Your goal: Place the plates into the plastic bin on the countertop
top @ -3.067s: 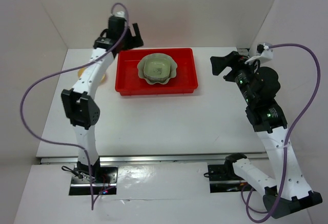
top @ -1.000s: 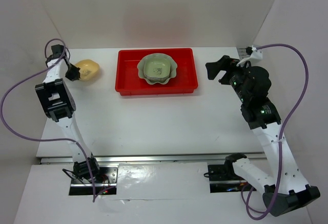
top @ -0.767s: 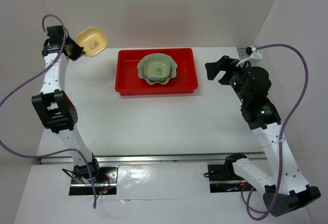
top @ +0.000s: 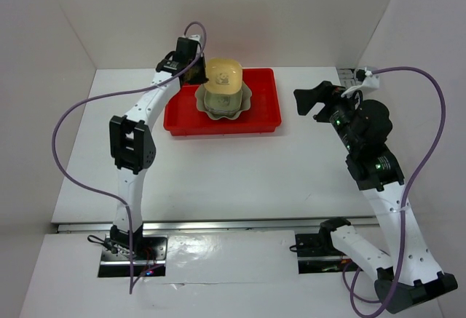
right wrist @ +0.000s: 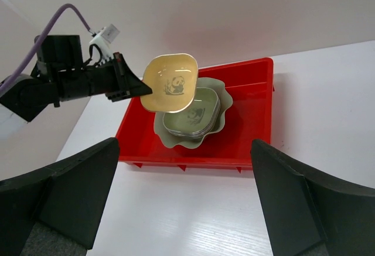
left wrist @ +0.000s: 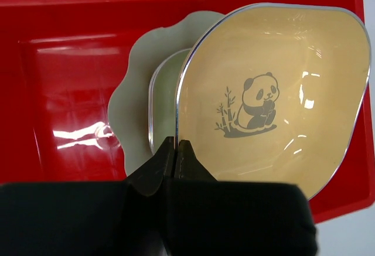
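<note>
My left gripper (top: pixel 198 75) is shut on the rim of a yellow plate (left wrist: pixel 275 92) with a panda print. It holds that plate (top: pixel 223 76) tilted in the air over the red plastic bin (top: pixel 182 118). Below it in the bin lies the large pale-green scalloped plate (right wrist: pixel 181 140), with a small light-green plate (right wrist: pixel 196 115) resting in it. In the left wrist view the fingertips (left wrist: pixel 170 150) pinch the yellow rim's edge. My right gripper (top: pixel 306 104) stands open and empty over the countertop (top: pixel 240 165), right of the bin.
White walls close the countertop in at the left, back and right. The left arm's purple cable (top: pixel 80 125) loops out over the left side. The bin's far right end holds nothing.
The left arm has lifted the yellow plate off the countertop at the far left and swung it right, over the bin. The right arm has barely moved.
</note>
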`<act>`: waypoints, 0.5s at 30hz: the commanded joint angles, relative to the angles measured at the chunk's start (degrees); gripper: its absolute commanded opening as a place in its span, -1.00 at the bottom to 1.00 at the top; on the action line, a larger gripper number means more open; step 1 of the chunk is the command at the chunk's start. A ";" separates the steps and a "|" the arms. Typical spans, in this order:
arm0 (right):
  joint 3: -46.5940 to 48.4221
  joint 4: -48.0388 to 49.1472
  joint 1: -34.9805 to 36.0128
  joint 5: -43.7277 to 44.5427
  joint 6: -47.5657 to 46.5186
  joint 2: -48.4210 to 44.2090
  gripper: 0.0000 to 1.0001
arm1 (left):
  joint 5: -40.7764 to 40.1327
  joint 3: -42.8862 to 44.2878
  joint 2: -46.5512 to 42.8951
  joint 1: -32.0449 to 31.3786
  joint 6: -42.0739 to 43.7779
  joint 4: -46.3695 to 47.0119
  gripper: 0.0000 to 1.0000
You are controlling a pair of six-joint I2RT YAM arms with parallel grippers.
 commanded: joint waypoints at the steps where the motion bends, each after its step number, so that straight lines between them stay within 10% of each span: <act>1: -0.20 0.30 0.35 -0.41 -0.15 -0.79 1.00 | -2.69 3.72 1.84 -0.94 1.42 1.20 -1.00; 9: -0.20 -0.23 0.35 0.12 -0.68 -0.79 1.00 | -3.22 3.20 4.04 -1.46 1.42 1.20 -0.74; 15: -0.20 -0.23 0.35 0.12 -0.68 -0.79 1.00 | -4.45 1.88 2.81 -1.46 0.90 1.20 0.16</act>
